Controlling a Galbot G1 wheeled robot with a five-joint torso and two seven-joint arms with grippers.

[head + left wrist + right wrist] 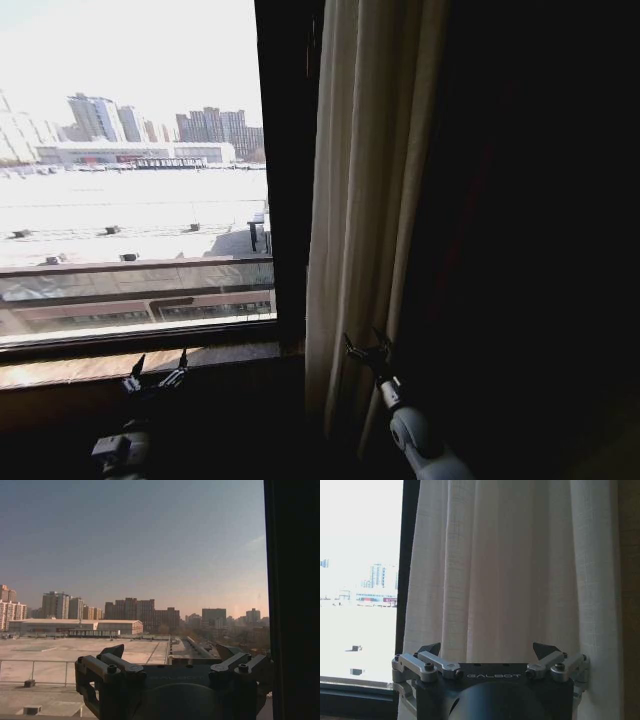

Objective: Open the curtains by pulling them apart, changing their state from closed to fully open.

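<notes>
Curtains: sheer white pleated panel (365, 200) bunched into a narrow column just right of the dark window frame (285, 170), hanging from the top of the head view down past the sill; fills the right wrist view (520, 570) with light coming through the weave
Window: glass to the left of that panel uncovered, bright rooftops and city skyline (130, 125) on show
Right claw: (368, 350) raised at the lower part of the panel, right up against the folds, fingers spread with fabric between and behind the tips, not clenched on anything; from its own wrist (490, 652) both tips stand well apart
Left claw: (158, 372) low at the wooden sill (90, 365), facing the glass, released, fingers wide (172, 655)
Far right: dark, shadowed wall (530, 240) beside the white panel
</notes>
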